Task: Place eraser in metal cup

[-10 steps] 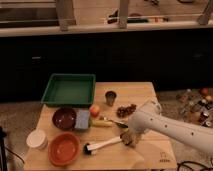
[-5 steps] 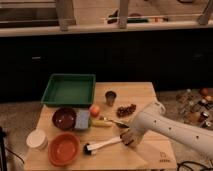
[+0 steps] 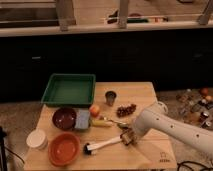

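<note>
The metal cup [image 3: 110,97] is small, dull grey and upright at the middle back of the wooden table [image 3: 150,155]. A blue-grey rectangular block [image 3: 82,119], which looks like the eraser, lies between the dark red bowl [image 3: 64,118] and a banana [image 3: 102,122]. My gripper [image 3: 128,136] hangs low over the table, front right of the cup, at the right end of a white-handled brush [image 3: 102,145]. It is well right of the block. My white arm [image 3: 170,125] comes in from the right.
A green tray [image 3: 67,89] stands at the back left. An apple [image 3: 94,110], grapes [image 3: 126,109] and a spoon [image 3: 118,123] lie mid-table. An orange bowl [image 3: 64,148] and a white cup [image 3: 37,139] sit at the front left.
The arm's elbow has shifted slightly to the right. The gripper has stayed at about the same spot by the brush handle. No object has moved.
</note>
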